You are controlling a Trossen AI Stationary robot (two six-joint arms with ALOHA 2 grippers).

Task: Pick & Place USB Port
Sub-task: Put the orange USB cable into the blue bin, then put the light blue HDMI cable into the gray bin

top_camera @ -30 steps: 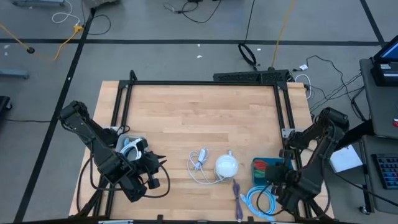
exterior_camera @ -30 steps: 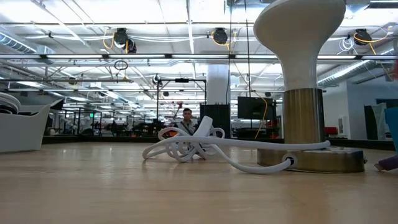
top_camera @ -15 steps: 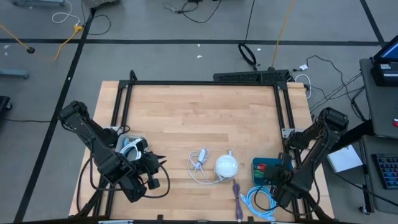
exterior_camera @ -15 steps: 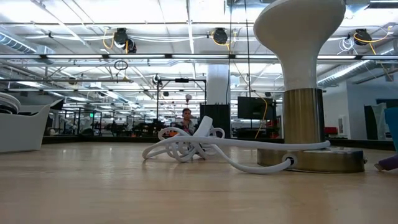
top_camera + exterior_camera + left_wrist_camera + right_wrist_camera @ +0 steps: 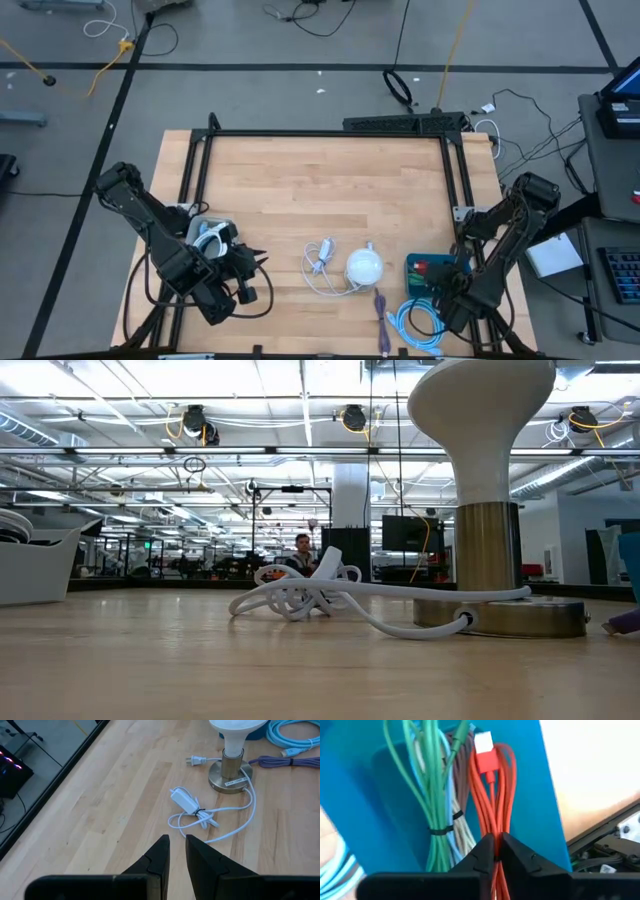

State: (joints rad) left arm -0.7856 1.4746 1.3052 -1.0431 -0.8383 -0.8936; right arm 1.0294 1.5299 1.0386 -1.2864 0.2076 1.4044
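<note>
A blue bin [image 5: 418, 266] near the table's near right corner holds bundled cables: a red cable [image 5: 492, 795] with a white USB plug [image 5: 484, 742], and beside it a green cable [image 5: 432, 795] tied with pale ones. My right gripper [image 5: 441, 286] [image 5: 495, 842] stands over the bin, shut, its fingertips above the red bundle. My left gripper [image 5: 262, 262] [image 5: 176, 842] waits over bare wood at the near left, its fingers a narrow gap apart, holding nothing. My right gripper comes at the red cable's bundle [image 5: 496, 822] from above, its shut fingers lying along the strands. The strands run on beneath the fingertips, and I cannot tell whether the fingers touch them. The bundle lies in the bin.
A white lamp [image 5: 365, 266] [image 5: 232, 750] stands mid-table near the near edge, its white cord and adapter [image 5: 320, 258] [image 5: 185, 802] coiled to its left. A purple cable [image 5: 382, 310] and a light-blue coil [image 5: 415, 325] lie by the bin. The table's far half is bare wood.
My right arm has shifted a little toward the table's left, bringing its gripper closer over the blue bin.
</note>
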